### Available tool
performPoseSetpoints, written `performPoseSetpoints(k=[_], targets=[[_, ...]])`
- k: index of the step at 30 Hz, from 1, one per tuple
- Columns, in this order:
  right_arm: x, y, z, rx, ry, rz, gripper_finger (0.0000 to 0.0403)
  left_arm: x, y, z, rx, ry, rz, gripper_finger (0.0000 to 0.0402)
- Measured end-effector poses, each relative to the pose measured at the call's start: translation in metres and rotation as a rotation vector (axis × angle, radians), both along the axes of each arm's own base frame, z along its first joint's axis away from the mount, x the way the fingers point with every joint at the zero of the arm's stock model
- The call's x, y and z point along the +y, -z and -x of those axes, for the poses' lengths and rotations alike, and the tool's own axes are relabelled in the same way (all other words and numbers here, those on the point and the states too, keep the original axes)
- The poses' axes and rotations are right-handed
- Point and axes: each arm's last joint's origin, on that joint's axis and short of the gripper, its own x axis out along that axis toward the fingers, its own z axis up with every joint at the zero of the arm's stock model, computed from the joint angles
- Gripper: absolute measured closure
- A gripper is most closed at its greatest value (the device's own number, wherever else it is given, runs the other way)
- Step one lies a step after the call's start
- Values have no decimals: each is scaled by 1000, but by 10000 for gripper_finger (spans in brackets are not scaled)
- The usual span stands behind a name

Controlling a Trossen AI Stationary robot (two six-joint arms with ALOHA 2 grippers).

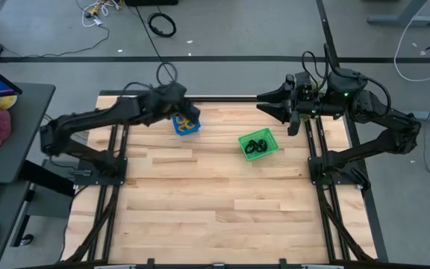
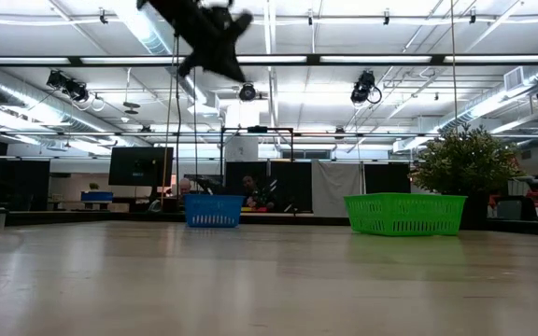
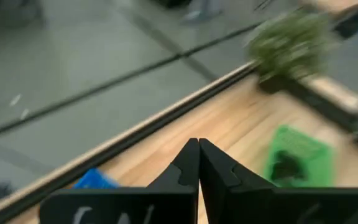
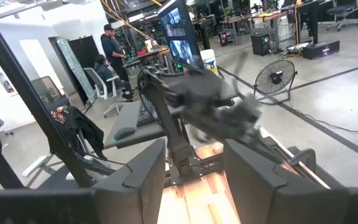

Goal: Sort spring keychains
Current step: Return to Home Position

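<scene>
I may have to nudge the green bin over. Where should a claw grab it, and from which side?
Probably the rim of the green bin, taken from straight above, one finger inside the wall and one outside. It stands upright and open-topped, and the black spring keychains lie mid-floor, leaving the walls free. The right claw, open, is nearer.

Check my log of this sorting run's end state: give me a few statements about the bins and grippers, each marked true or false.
1. The green bin holds black spring keychains. True.
2. The left gripper has its fingers spread wide. False: they are pressed together with nothing between them.
3. The right gripper is open and empty. True.
4. The blue bin holds black keychains. False: orange spring keychains show in it.
</scene>
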Motion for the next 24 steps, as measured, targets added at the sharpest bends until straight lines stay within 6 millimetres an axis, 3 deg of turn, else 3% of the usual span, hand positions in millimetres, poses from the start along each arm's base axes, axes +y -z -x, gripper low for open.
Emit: performPoseSetpoints(k=[6,13,19,24], targets=[[0,0,0,2,0,8,239,-45,-27,1,-104,188,-106,399],[0,0,0,3,-1,11,239,-95,-27,-16,-235,529,-236,400],[0,1,0,6,-1,10,239,-102,-19,-8,-332,635,-241,400],[0,1,0,8,0,2,239,-103,-31,20,-411,752,-256,400]])
